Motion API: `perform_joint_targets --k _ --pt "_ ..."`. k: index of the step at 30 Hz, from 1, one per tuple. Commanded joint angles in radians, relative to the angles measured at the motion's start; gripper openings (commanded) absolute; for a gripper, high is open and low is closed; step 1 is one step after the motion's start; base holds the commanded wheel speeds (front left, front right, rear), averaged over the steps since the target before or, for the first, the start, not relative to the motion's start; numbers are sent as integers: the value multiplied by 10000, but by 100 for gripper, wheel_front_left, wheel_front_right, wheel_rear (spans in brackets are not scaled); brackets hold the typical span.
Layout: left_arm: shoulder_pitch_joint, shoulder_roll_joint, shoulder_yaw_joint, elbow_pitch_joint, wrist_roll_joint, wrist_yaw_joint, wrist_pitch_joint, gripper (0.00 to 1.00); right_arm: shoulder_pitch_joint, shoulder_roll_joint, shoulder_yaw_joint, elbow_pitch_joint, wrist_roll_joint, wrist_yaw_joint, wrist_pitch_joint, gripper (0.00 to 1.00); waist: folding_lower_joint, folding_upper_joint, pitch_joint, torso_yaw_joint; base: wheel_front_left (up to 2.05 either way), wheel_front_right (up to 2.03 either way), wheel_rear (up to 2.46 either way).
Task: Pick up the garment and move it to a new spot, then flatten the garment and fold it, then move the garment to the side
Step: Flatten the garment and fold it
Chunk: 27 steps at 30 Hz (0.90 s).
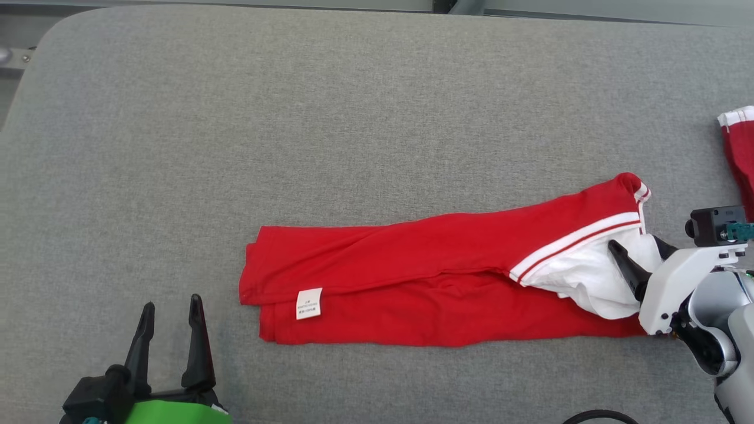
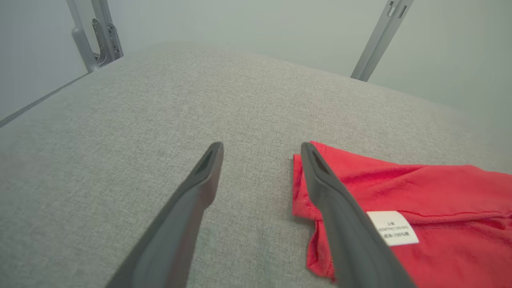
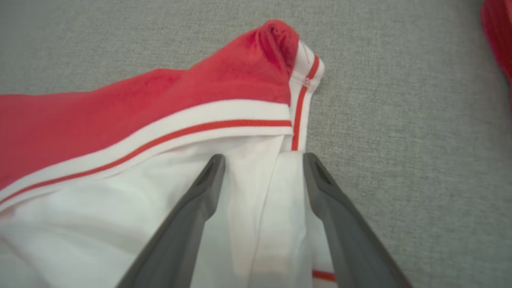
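The garment (image 1: 412, 265) is red with a white, red-striped band and a white inner part. It lies folded into a long strip across the grey padded surface (image 1: 294, 118). A white label (image 1: 308, 304) shows near its left end. My left gripper (image 1: 171, 302) stands open just off that left end, with nothing between its fingers; in the left wrist view the left gripper (image 2: 261, 146) has its right finger over the garment's (image 2: 440, 192) corner. My right gripper (image 1: 635, 241) is open over the white part at the right end; there the right gripper (image 3: 264, 157) straddles white cloth of the garment (image 3: 120, 108).
Another piece of red cloth with a white cuff (image 1: 739, 147) lies at the right edge; whether it joins the garment I cannot tell. Grey metal posts (image 2: 96, 36) stand past the surface's far edge. A black cable (image 1: 595, 417) curls at the bottom.
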Motion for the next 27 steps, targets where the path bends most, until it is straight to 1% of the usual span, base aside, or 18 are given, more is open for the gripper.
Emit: perform_joint_targets --k 1,4,7,9,11,12,13,15,18,19,23,27 --pt "138 -115 187 28 162 -155 -23 100 63 -98 -5 151 -35 -2 35 100 1 1 -6 169 0 0 0" --pt "163 -349 544 124 547 -503 -23 100 128 -166 -6 506 -26 -3 133 100 1 1 34 247 0 0 0" --pt "124 -517 739 204 770 -740 -24 100 149 -216 -36 870 -14 -12 277 100 1 1 89 308 0 0 0" --pt "77 -561 854 285 857 -863 -23 100 177 -104 67 1085 206 -12 495 100 1 1 133 329 0 0 0" --pt "18 -573 951 403 958 -956 -24 100 218 170 272 1312 638 -8 819 100 1 1 144 314 0 0 0" --pt "0 -587 985 465 997 -977 -24 100 219 349 479 1356 896 5 973 45 1 1 140 285 0 0 0" --pt "-8 -601 1026 506 1035 -1018 -24 100 172 521 579 1391 1232 34 1031 0 1 1 139 237 0 0 0" --pt "-39 -616 1065 570 1105 -1061 -25 100 -2 643 707 1411 1752 49 1001 0 1 1 116 119 0 0 0" --pt "-101 -621 1104 715 1156 -1121 -25 100 -204 291 400 1679 2376 -6 797 0 1 1 -6 -49 0 0 0" --pt "-101 -621 1104 715 1156 -1121 -25 100 -204 291 400 1679 2376 -6 797 0 1 1 -6 -49 0 0 0" --pt "-113 -623 1051 913 1145 -1163 -25 100 -467 -755 -621 2160 2887 -46 508 0 1 1 -271 -208 0 0 0" --pt "86 -616 1018 1001 1161 -1185 -24 100 -567 -1591 -1568 2381 3047 -2 365 0 1 1 -564 -232 0 0 0"
